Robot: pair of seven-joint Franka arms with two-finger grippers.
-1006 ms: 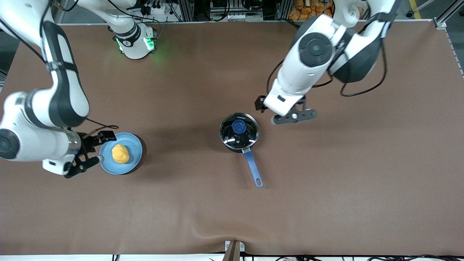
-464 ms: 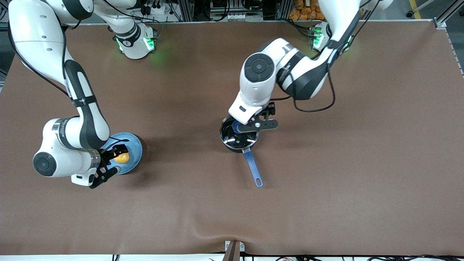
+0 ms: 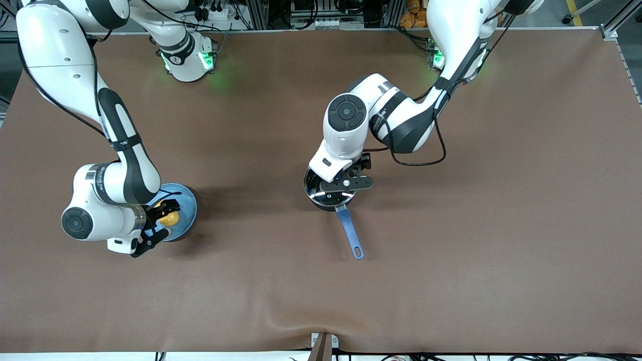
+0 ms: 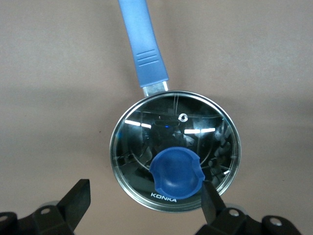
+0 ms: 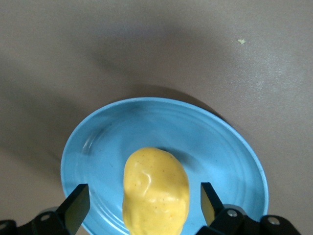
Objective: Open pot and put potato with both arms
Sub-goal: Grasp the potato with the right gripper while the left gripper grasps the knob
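Note:
The pot [image 3: 321,193] is a small black saucepan with a long blue handle [image 3: 349,233]. It stands mid-table with its glass lid [image 4: 142,142] on. My left gripper [image 3: 344,184] hangs well above the lid and is open [image 4: 145,198]. The blue knob [image 4: 176,172] lies below its fingers, nearer to one fingertip [image 4: 209,198]. The yellow-orange potato [image 3: 170,219] lies on a light-blue plate [image 3: 186,200] toward the right arm's end of the table. My right gripper [image 3: 156,224] is over it and open [image 5: 144,200]. One finger stands on each side of the potato [image 5: 155,191] without touching it.
The brown cloth covers the whole table and rises in a small wrinkle at the edge nearest the front camera [image 3: 323,321]. The plate's rim [image 5: 146,110] runs under the right gripper. Both arm bases stand along the edge farthest from the front camera.
The left gripper has swung from beside the pot to over its lid and lowered. The right gripper has moved from the plate's edge to over the potato. Both stayed open.

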